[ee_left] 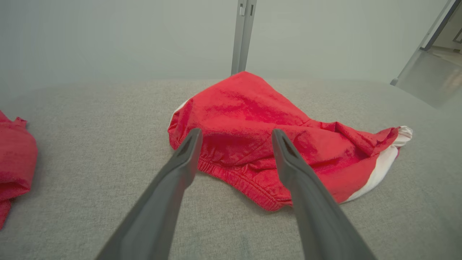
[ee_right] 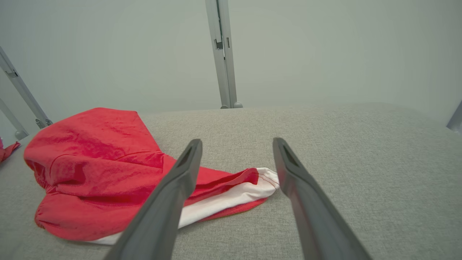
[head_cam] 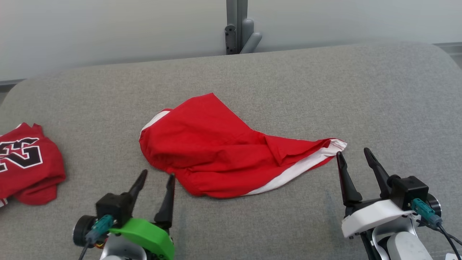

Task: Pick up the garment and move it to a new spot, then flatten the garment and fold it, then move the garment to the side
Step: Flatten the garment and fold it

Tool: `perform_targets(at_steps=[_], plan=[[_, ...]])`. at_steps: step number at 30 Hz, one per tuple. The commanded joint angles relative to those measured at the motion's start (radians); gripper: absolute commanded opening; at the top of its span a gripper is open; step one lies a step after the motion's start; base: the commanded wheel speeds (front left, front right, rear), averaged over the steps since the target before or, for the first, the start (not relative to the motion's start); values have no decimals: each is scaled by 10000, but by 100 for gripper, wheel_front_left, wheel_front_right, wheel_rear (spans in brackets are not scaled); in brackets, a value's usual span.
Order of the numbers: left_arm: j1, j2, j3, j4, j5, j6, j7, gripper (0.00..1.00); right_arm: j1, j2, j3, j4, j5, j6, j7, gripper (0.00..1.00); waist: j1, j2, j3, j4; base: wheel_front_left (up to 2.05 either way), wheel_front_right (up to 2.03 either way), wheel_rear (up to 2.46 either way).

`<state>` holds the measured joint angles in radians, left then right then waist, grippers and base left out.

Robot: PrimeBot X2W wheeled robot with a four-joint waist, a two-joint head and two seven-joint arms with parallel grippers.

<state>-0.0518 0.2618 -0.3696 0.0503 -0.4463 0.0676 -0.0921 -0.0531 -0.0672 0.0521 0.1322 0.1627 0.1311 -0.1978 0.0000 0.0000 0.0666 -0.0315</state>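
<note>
The garment (head_cam: 220, 151) is a pair of red shorts with white side stripes, lying crumpled in the middle of the grey padded surface. Its elastic waistband (ee_left: 249, 184) faces me at the near left, and a white-striped leg end (ee_right: 265, 178) points right. My left gripper (head_cam: 157, 178) stands open just short of the waistband, nothing between its fingers. My right gripper (head_cam: 355, 155) is open too, its left fingertip (head_cam: 339, 156) right beside the leg end. In both wrist views (ee_left: 236, 139) (ee_right: 236, 144) the jaws stand wide apart above the cloth.
A second red garment (head_cam: 27, 164) with black and white lettering lies folded at the surface's left edge. A grey post (head_cam: 238, 27) rises behind the far edge against a pale wall. Bare grey surface (head_cam: 397, 108) spreads to the right and behind.
</note>
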Motion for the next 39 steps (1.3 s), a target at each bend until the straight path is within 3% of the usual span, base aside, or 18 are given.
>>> perform_targets(at_steps=[1,8,15,16,17,18,26,33,39], plan=[[-235,-40,-161,124,-65,-160,217,100,-148,2,31,-11,-80,-7,-15,100,0,0,290,-44,0,0,0],[-1008,-199,-1261,1066,-119,-1008,1610,100,-505,20,281,89,12,-7,-139,100,0,0,1009,-322,0,0,0],[-1711,-147,-1656,2112,101,-1347,1882,100,-839,33,420,307,109,-7,-288,100,0,0,1491,-715,0,0,0],[-1787,-119,-1720,2216,153,-1377,1937,49,-866,37,409,346,112,-7,-313,100,0,0,1528,-753,0,0,0],[-1877,-83,-1776,2315,207,-1398,1959,13,-874,39,385,379,120,-7,-347,100,0,0,1553,-776,0,0,0],[-1942,-36,-1842,2417,244,-1435,2057,0,-885,40,369,413,125,-7,-361,100,0,0,1574,-796,0,0,0],[-2383,559,-2405,1763,716,-1680,2400,0,-952,73,219,618,152,-7,-500,100,0,0,1560,-731,0,0,0],[-2068,1345,-2786,-331,1014,-1694,3502,0,-855,91,91,697,150,-7,-532,100,0,0,1386,-466,0,0,0],[-1468,2094,-2782,-2820,791,-1381,4928,0,-801,110,-41,680,161,-7,-574,100,0,0,1310,-206,0,0,0]])
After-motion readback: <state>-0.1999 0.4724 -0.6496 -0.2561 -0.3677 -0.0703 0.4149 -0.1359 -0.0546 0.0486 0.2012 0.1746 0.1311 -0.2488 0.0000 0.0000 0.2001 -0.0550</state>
